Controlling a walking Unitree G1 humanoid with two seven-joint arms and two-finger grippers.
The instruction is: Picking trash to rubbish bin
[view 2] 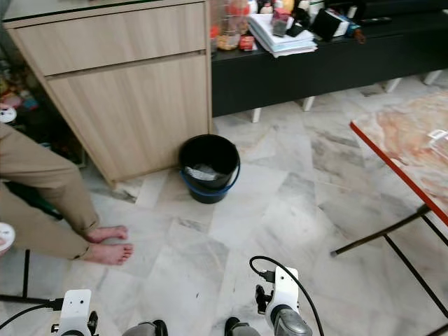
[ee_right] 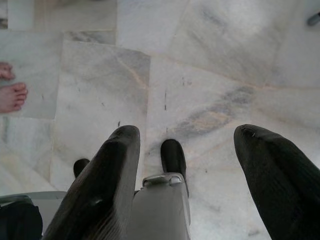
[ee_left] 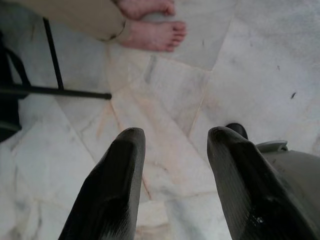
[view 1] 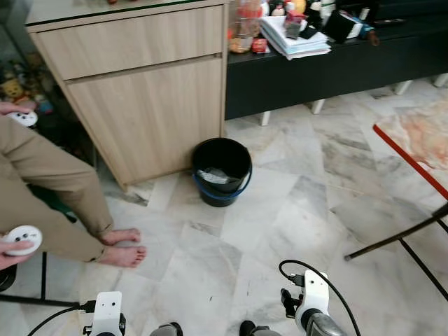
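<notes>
Hanging low over marble floor (view 1: 280,210), left gripper (ee_left: 172,170) and right gripper (ee_right: 187,165) both spread, empty; bin (view 1: 222,171) ahead beside cabinet (view 1: 140,84).

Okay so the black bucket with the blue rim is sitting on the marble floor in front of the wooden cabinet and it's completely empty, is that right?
Not quite. The black bucket does sit on the marble floor in front of the wooden cabinet, but it is not empty: the left eye view shows some pale crumpled material lying in its bottom. Both grippers, left and right, hang open over the floor, holding nothing.
</notes>
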